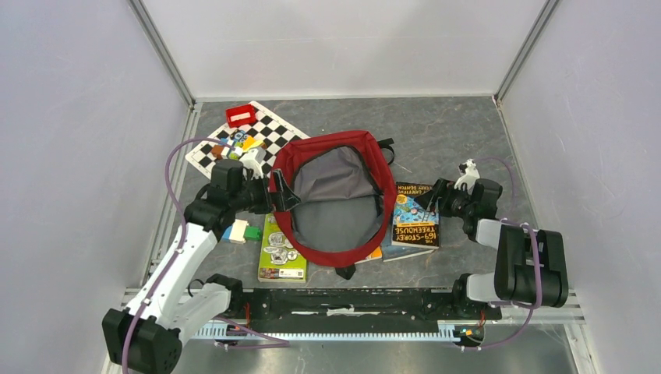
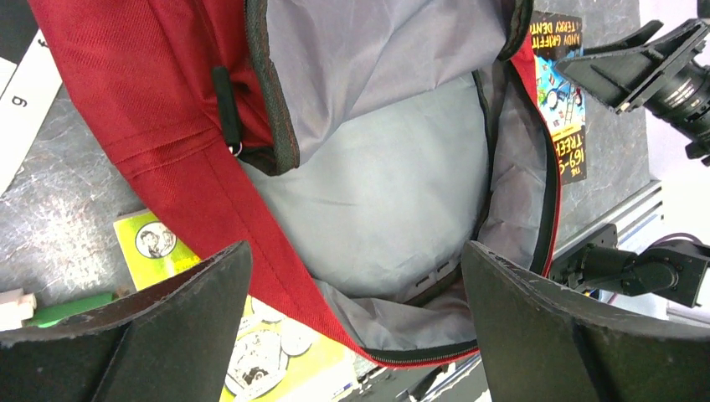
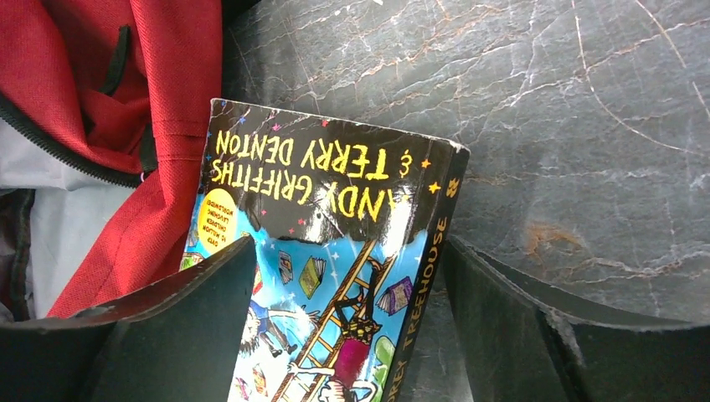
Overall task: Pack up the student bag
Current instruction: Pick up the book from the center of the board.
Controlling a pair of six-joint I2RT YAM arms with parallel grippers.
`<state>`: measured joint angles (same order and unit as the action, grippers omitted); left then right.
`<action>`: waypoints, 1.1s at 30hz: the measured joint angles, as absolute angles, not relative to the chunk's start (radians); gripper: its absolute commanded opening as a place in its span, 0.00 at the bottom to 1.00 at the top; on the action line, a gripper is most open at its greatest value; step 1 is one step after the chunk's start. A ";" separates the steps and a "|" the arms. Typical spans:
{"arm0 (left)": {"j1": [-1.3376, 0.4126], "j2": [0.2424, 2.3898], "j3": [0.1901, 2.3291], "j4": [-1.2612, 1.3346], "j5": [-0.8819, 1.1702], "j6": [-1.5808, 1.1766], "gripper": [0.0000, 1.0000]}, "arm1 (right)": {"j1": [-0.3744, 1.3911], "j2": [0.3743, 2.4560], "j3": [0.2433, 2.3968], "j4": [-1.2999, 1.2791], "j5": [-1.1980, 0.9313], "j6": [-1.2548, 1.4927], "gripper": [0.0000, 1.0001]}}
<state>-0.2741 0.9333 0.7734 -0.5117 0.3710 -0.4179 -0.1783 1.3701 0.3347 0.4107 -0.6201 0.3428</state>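
The dark-red student bag [image 1: 335, 148] lies open in the middle of the table, its grey lining [image 1: 339, 199] showing. My left gripper [image 1: 282, 195] is open at the bag's left rim. In the left wrist view the gripper [image 2: 356, 335] has its jaws wide apart with the red rim [image 2: 251, 226] running between them. My right gripper [image 1: 429, 204] is open over the top of the Treehouse book [image 1: 415, 222], which lies to the right of the bag. In the right wrist view the gripper [image 3: 347, 335] straddles the book [image 3: 335, 193] near its spine; the bag [image 3: 167, 84] is at the left.
A yellow-green book [image 1: 282, 251] lies partly under the bag's left front. A blue book [image 1: 401, 253] sticks out under the Treehouse book. A chessboard [image 1: 269, 128] with small toys and a small red box [image 1: 241, 115] lie at the back left. White and green blocks [image 1: 242, 231] lie beside my left arm.
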 measured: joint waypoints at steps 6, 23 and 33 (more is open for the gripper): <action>-0.274 0.894 0.773 -0.553 0.368 -0.401 1.00 | -0.177 1.375 0.336 0.410 -0.618 0.331 0.59; -0.274 0.705 0.768 -0.531 0.438 -0.540 1.00 | -0.173 1.118 0.444 0.264 -0.515 0.364 0.00; -0.274 0.647 0.759 -0.392 0.561 -0.559 1.00 | -0.079 0.938 0.662 0.142 -0.493 0.401 0.00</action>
